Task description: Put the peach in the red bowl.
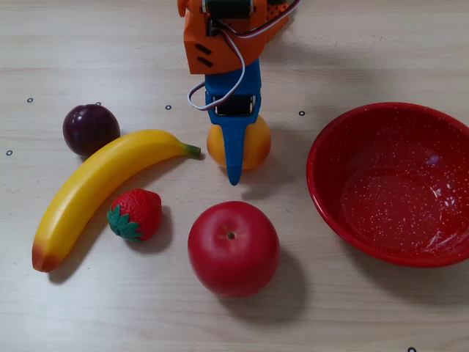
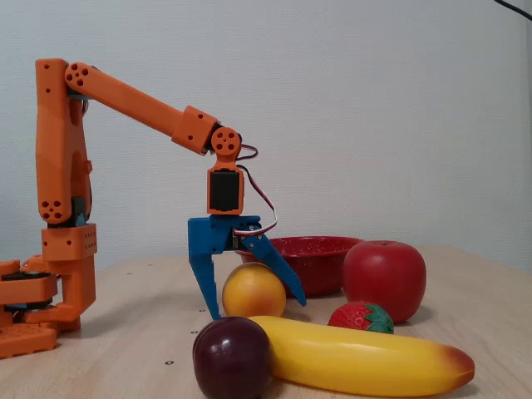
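The peach (image 1: 256, 143) is a glossy yellow-orange ball resting on the table near the middle. My gripper (image 1: 234, 147) hangs over it with its blue jaws open, one finger on each side. In the fixed view the gripper (image 2: 256, 307) straddles the peach (image 2: 252, 291); the left fingertip is near the table and the right finger lies close against the fruit. The red bowl (image 1: 330, 198) with white speckles stands empty to the right in the overhead view. In the fixed view the bowl (image 2: 320, 249) sits behind the peach.
A red apple (image 1: 233, 248) lies just in front of the peach, a strawberry (image 1: 136, 213) and a banana (image 1: 95, 191) to the left, and a dark plum (image 1: 90, 129) at the far left. The orange arm base (image 2: 50, 274) stands at the left of the fixed view.
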